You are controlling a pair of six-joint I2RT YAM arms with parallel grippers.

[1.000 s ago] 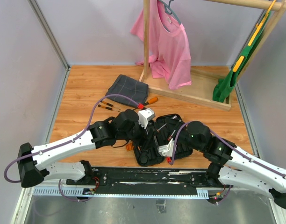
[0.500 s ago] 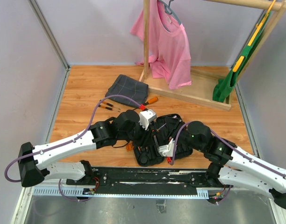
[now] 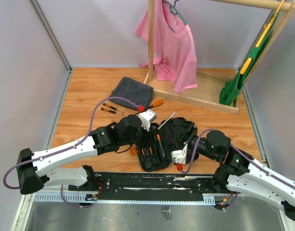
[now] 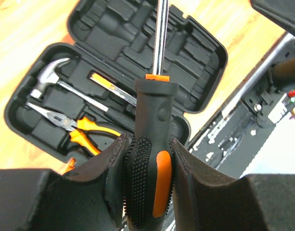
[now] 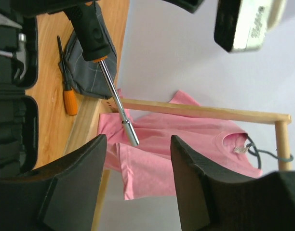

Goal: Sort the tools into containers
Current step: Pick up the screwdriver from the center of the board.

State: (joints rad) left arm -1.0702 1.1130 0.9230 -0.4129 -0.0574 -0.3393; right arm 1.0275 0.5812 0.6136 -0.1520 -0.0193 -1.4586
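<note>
Steel-shafted screwdriver (image 5: 98,48): tip shown by right wrist, cropped by left wrist

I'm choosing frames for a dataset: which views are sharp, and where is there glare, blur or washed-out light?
Top external: evenly lit and sharp, the tool case clear, only soft shadows. Left wrist: the screwdriver is crisp, glare streaks its shaft, the wooden table looks washed out. Right wrist: the fingers are dark and soft, the wall bright.

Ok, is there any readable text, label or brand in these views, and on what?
No text is legible.
White housing on the left arm: dark lettering, too blurred to read.
Pink shirt neck tag: too small to read.
No print visible on the screwdriver handle or tool case.
</note>
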